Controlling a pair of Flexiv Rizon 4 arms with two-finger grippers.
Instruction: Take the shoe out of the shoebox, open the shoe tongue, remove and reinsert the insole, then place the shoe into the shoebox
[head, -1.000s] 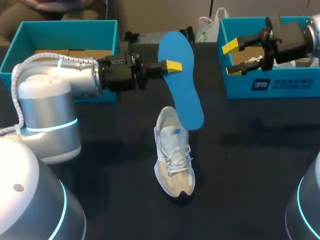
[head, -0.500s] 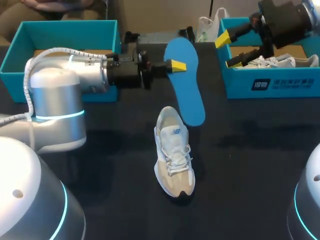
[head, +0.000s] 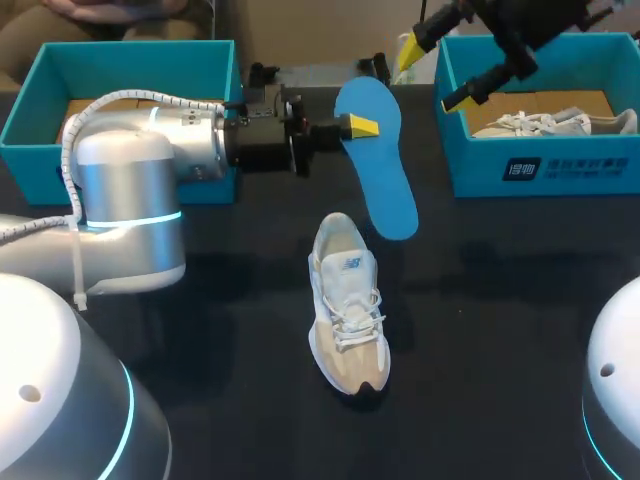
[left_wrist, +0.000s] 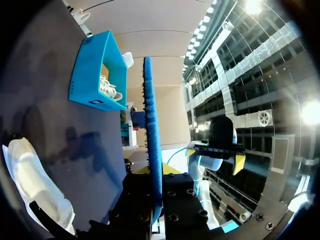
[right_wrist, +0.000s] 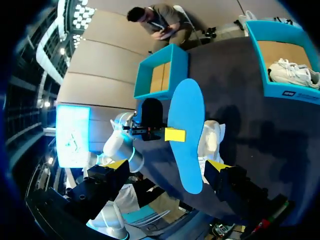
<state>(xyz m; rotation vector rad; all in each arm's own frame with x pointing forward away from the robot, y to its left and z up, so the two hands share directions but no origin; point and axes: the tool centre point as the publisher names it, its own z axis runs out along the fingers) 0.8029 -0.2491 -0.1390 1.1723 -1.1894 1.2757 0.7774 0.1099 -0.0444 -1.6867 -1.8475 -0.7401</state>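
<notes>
Blue foam insole (head: 378, 160) — your left gripper (head: 360, 127) is pinching it near its far end, both yellow tips clamped on it. It hangs in the air over the black tabletop (head: 500, 300), just behind the white and beige sneaker (head: 347, 300). Your right gripper (head: 430, 72) is spread wide and empty, up high by the teal shoebox (head: 540, 170).

Watch out — the insole looks bendy and is held at one spot, so it could swing or fold on the sneaker's rim. Nothing holds the sneaker, so a push could tip it.

The insole's long side runs from the gripper down toward the sneaker's heel. The sneaker's toe points to the tabletop's near edge.
</notes>
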